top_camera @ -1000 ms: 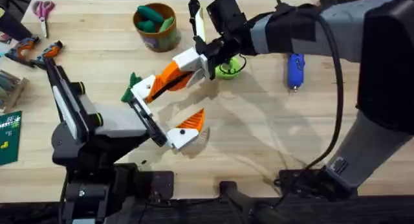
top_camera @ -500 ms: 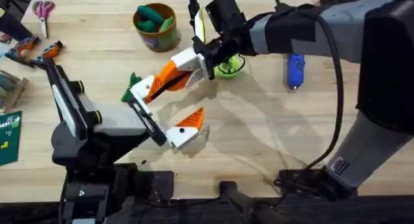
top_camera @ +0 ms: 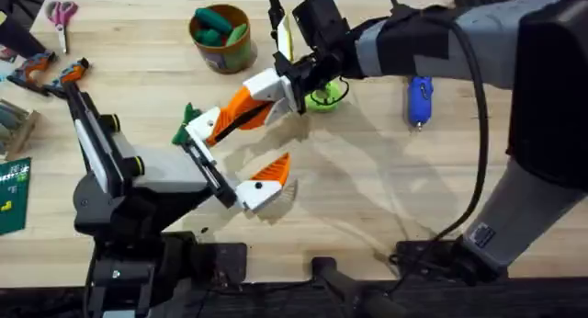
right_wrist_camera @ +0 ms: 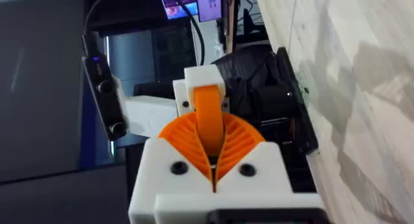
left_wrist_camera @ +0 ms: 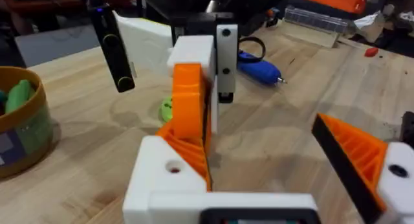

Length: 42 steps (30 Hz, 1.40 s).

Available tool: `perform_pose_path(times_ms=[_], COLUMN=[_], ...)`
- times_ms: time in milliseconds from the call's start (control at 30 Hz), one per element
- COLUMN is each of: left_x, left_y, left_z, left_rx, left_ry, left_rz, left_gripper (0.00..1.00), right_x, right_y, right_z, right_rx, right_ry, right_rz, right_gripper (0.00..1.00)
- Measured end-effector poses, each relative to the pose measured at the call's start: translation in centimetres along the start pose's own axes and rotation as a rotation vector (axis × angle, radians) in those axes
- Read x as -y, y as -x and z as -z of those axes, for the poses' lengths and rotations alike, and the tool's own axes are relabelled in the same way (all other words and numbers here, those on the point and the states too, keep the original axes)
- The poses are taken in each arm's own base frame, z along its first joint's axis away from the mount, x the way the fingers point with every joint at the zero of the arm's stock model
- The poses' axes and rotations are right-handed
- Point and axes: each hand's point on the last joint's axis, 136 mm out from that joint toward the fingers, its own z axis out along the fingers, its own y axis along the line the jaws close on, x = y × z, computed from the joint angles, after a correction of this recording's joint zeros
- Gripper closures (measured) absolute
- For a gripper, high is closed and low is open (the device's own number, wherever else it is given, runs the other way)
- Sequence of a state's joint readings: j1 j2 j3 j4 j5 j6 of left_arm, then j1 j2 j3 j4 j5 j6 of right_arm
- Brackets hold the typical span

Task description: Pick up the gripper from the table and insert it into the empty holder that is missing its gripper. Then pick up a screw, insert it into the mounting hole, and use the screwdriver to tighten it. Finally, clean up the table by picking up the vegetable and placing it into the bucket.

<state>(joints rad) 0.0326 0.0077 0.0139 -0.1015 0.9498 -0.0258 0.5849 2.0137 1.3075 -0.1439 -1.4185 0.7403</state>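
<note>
My right gripper (top_camera: 262,96) reaches in from the right and is shut on the orange gripper (top_camera: 237,108). The piece's far end meets the white holder (top_camera: 204,125), the upper finger base of my left gripper (top_camera: 250,145). That gripper is open, its other finger (top_camera: 262,185) carrying an orange pad. In the right wrist view the gripper (right_wrist_camera: 207,114) is pinched between my orange pads and points into the holder (right_wrist_camera: 204,76). The dark green vegetable (top_camera: 188,114) lies beside the holder, partly hidden. The bucket (top_camera: 220,38) stands at the back and the blue screwdriver (top_camera: 420,99) on the right. The screw is out of view.
A lime-green ring (top_camera: 323,97) sits just at the near side of my right wrist. Scissors (top_camera: 62,13) and orange-and-black hand tools (top_camera: 46,70) lie at the far left, with a green board (top_camera: 11,194) at the left edge. Bare wood stretches across the front right.
</note>
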Motion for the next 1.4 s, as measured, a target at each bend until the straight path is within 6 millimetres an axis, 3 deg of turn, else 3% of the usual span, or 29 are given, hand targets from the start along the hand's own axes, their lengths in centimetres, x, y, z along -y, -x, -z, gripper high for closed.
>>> perform_pose_path(times_ms=[667, 1400], left_x=[-0.2, -1.7], left_y=[-0.1, 0.1], left_z=[0.0, 0.1], left_rx=[-0.003, 0.005], left_ry=[0.012, 0.094], left_rz=[0.007, 0.040], left_gripper=[0.015, 0.015], right_x=[0.0, -0.3], right_y=[0.4, 1.5], right_z=[0.0, -1.4], right_rx=[0.045, 0.081], right_ry=[-0.049, -0.082], right_rz=[-0.011, -0.006], right_gripper=[0.992, 0.992])
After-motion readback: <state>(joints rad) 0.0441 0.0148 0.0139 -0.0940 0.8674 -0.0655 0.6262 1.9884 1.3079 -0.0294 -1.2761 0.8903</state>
